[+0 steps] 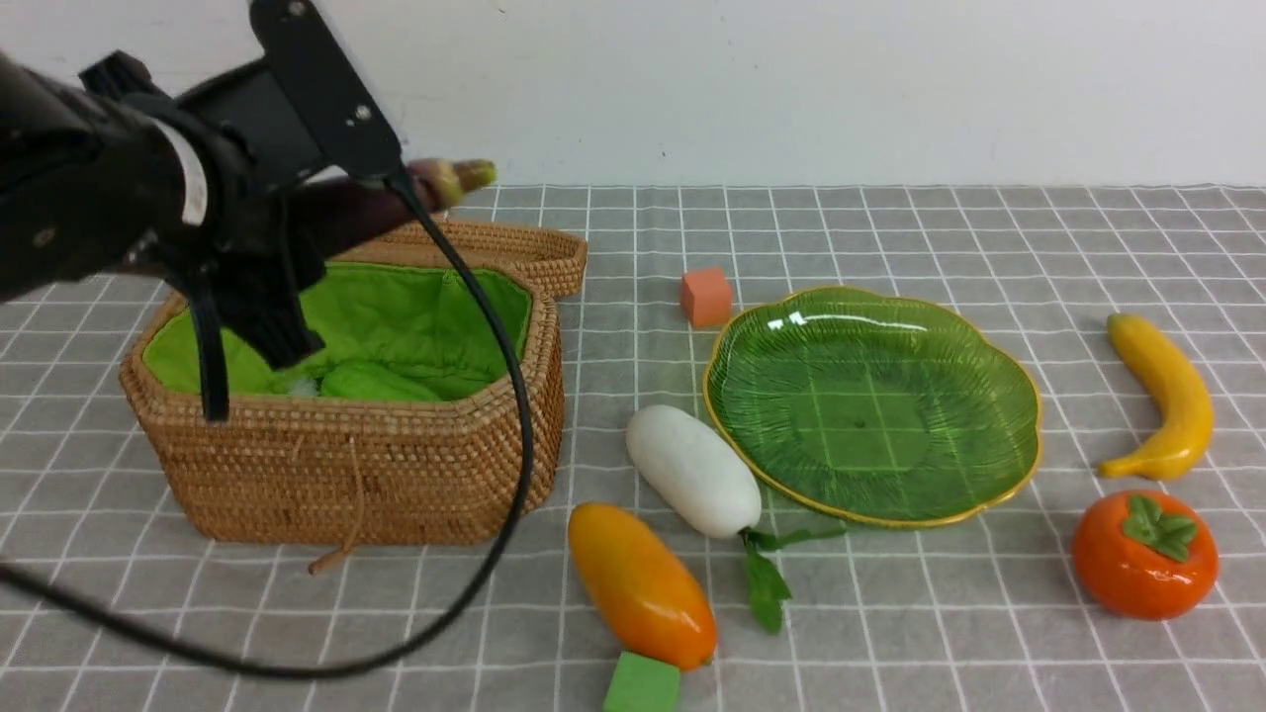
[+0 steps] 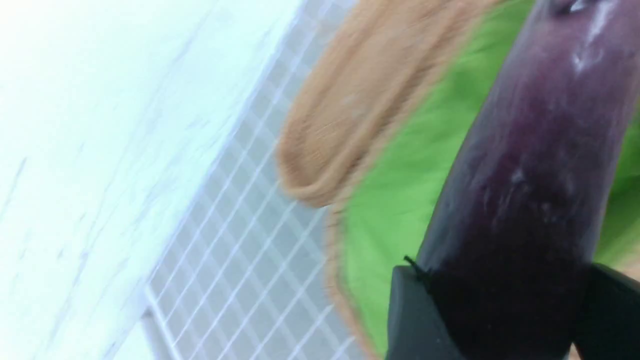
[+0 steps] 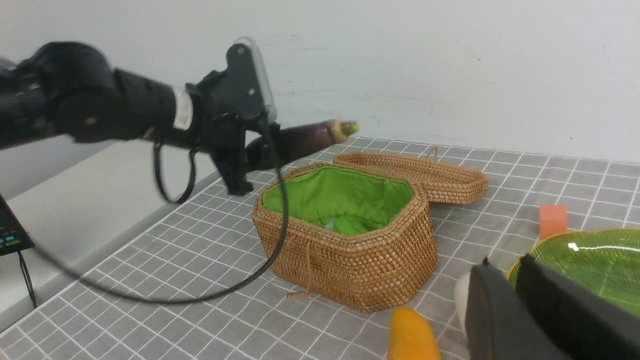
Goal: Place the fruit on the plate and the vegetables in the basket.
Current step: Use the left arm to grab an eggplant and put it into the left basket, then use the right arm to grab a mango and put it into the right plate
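The left gripper (image 2: 505,320) clamps the long dark purple eggplant (image 2: 540,165), stem end outward, above the octagonal tan wicker basket (image 1: 356,475) (green-lined, lid flipped back); the right gripper (image 3: 520,300), jaws nearly together, hangs empty near the green glass plate (image 1: 870,405).

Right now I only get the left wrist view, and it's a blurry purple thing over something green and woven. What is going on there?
Observer: The left hand grips an eggplant and holds it in the air over an open basket, clear of the rim.
Operator: Is anything inside it?
Observer: Yes, a light green gourd lies on the lining.
Operator: What else is out there?
Observer: A green plate with nothing on it. A radish, mango, banana and persimmon lie around it on the checked cloth.
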`<action>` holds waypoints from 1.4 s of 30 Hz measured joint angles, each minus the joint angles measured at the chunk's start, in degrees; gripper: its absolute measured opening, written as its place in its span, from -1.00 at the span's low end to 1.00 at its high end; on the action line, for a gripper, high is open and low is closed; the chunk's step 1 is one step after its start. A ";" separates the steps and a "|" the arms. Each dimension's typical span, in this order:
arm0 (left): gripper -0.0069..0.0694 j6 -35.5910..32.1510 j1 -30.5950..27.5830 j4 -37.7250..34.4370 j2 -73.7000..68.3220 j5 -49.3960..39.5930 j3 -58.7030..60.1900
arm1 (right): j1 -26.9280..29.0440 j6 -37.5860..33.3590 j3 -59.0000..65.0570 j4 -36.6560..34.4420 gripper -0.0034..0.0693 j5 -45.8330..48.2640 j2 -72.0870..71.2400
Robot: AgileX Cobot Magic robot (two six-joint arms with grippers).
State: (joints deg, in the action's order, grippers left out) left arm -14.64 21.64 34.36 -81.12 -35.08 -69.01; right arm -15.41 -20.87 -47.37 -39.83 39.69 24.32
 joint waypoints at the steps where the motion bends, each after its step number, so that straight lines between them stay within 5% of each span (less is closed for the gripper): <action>1: 0.18 -0.18 -1.09 0.17 -1.43 0.64 -0.49 | 0.00 0.00 0.00 0.00 -0.68 0.00 0.00; 4: 0.18 -0.28 -2.56 0.29 -4.74 2.37 -0.87 | 0.00 0.00 0.00 0.00 -0.67 0.00 0.00; 9: 0.79 -0.35 -3.25 0.36 -9.78 4.51 -0.94 | 0.00 0.00 0.00 0.00 -0.67 0.06 0.00; 14: 0.89 0.74 -3.17 -2.59 -8.48 2.68 -1.04 | 0.00 0.00 -0.22 1.37 -0.66 1.23 0.00; 17: 0.76 5.28 -2.46 -6.65 -6.37 -0.08 -1.04 | 0.00 0.07 -1.14 3.05 -0.66 2.75 0.00; 19: 0.38 15.12 0.06 -12.34 -2.63 -5.09 -1.08 | 0.00 1.53 -3.26 6.18 -0.66 5.60 0.61; 20: 0.38 15.83 0.60 -12.68 -2.30 -5.38 -1.08 | 0.00 1.88 -3.67 6.46 -0.66 6.16 0.70; 22: -0.23 23.95 4.86 -16.57 2.17 -7.94 -1.14 | 0.00 4.42 -6.29 10.56 -0.66 10.29 2.45; 26: -0.84 30.13 11.67 -20.03 9.11 -11.04 -0.99 | 0.00 7.78 -9.36 15.59 -0.66 18.82 7.19; 34: -0.85 36.13 23.71 -20.68 28.33 -9.45 11.64 | 0.00 9.28 -10.06 17.21 -0.65 26.37 20.06; 42: -0.85 42.44 29.28 -21.25 50.52 -1.65 28.89 | -2.80 10.63 -15.11 15.87 -0.65 25.51 37.26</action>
State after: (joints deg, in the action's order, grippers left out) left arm 27.79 50.92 13.11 -30.60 -36.74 -40.12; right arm -18.21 -10.24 -62.47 -23.96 65.20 61.58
